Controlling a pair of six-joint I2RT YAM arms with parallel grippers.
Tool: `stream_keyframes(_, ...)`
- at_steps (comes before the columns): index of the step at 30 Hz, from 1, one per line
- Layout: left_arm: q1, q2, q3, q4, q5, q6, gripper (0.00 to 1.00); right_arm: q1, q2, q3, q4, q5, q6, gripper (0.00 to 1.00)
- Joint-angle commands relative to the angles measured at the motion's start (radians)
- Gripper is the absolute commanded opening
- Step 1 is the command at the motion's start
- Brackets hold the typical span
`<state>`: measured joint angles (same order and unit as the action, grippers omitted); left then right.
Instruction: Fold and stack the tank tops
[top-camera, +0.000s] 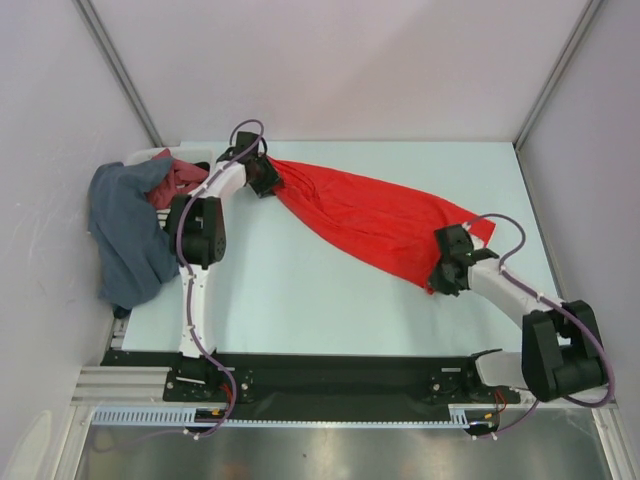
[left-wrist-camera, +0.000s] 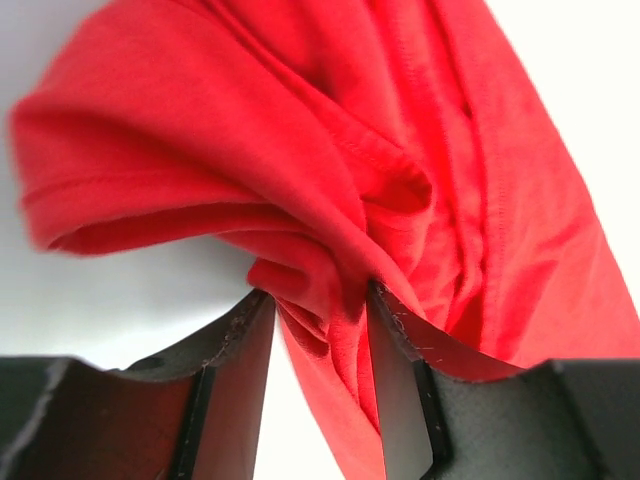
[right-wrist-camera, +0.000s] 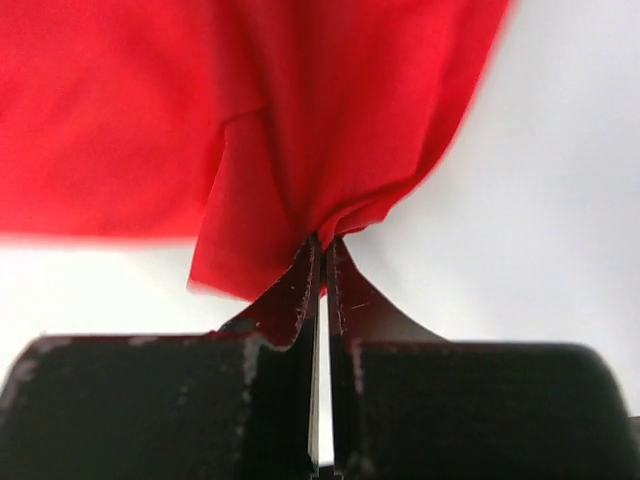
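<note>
Right claw (right-wrist-camera: 322, 242) is clamped on the large bright-red cloth tank top (top-camera: 370, 220); left claw (left-wrist-camera: 318, 296) is part open around its bunched end. Nothing folded yet; the dark navy cloth tank top (top-camera: 130, 235) lies heaped.

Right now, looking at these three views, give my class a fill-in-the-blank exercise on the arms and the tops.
1. The tank top stretched between both arms is bright ____.
2. The right gripper pinches its edge with jaws fully ____.
3. With the left gripper part open around the other end, ____ gripper holds it.
4. The dark blue top lies heaped beside the ____ arm.
Missing words: red; shut; one; left.
</note>
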<state>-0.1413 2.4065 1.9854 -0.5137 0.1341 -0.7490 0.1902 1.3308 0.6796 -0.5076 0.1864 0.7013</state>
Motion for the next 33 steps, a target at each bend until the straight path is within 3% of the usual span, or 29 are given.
stream_keyframes(1,0.029,-0.001,0.082,-0.060,-0.024,0.043,0.48,0.156,-0.088,-0.012,-0.138,-0.057,0.070,0.00)
stream_keyframes(2,0.034,0.022,0.108,-0.072,-0.021,0.046,0.48,0.204,-0.099,-0.021,-0.152,-0.065,0.117,0.00)
stream_keyframes(7,0.037,0.069,0.227,-0.125,0.002,0.056,0.48,0.680,-0.070,-0.032,-0.096,-0.143,0.274,0.00)
stream_keyframes(9,0.032,0.060,0.205,-0.115,0.007,0.053,0.48,0.794,0.048,0.029,-0.091,-0.162,0.326,0.00)
stream_keyframes(10,0.026,0.057,0.196,-0.106,0.007,0.053,0.48,0.913,0.089,0.067,-0.098,-0.157,0.329,0.00)
stream_keyframes(13,0.014,0.046,0.182,-0.101,0.004,0.059,0.48,1.082,0.266,0.292,-0.135,-0.151,0.267,0.00)
stream_keyframes(15,0.011,0.042,0.182,-0.106,0.007,0.068,0.48,1.138,0.346,0.449,-0.164,-0.137,0.216,0.04)
stream_keyframes(16,0.009,0.039,0.182,-0.111,0.010,0.071,0.48,1.150,0.360,0.489,-0.208,-0.125,0.178,0.19)
stream_keyframes(18,0.006,0.028,0.181,-0.124,0.012,0.092,0.48,1.151,0.361,0.559,-0.241,-0.078,0.141,0.39)
stream_keyframes(19,0.002,0.022,0.178,-0.131,0.013,0.102,0.49,1.138,0.338,0.569,-0.261,-0.061,0.113,0.59)
stream_keyframes(21,-0.003,-0.009,0.152,-0.140,0.013,0.128,0.51,1.074,0.292,0.565,-0.256,-0.056,0.075,0.69)
stream_keyframes(22,-0.003,-0.023,0.136,-0.141,0.010,0.135,0.52,1.050,0.238,0.557,-0.237,-0.062,0.057,0.80)
stream_keyframes(25,-0.003,-0.104,0.038,-0.105,-0.001,0.157,0.59,0.916,0.179,0.537,-0.195,-0.140,-0.028,0.88)
stream_keyframes(27,-0.003,-0.167,-0.031,-0.080,-0.010,0.172,0.75,0.811,0.160,0.543,-0.196,-0.166,-0.088,0.88)
stream_keyframes(28,-0.003,-0.208,-0.077,-0.066,-0.011,0.177,0.90,0.728,0.154,0.557,-0.198,-0.168,-0.136,0.88)
stream_keyframes(29,-0.003,-0.230,-0.101,-0.066,-0.011,0.178,0.91,0.727,0.154,0.563,-0.194,-0.174,-0.163,0.88)
stream_keyframes(30,-0.003,-0.251,-0.127,-0.053,-0.014,0.178,0.97,0.630,0.157,0.569,-0.184,-0.177,-0.186,0.87)
stream_keyframes(31,-0.004,-0.276,-0.158,-0.039,-0.014,0.175,0.99,0.580,0.160,0.577,-0.158,-0.214,-0.210,0.80)
stream_keyframes(33,-0.012,-0.354,-0.265,-0.007,-0.014,0.165,1.00,0.485,0.191,0.606,-0.128,-0.246,-0.270,0.77)
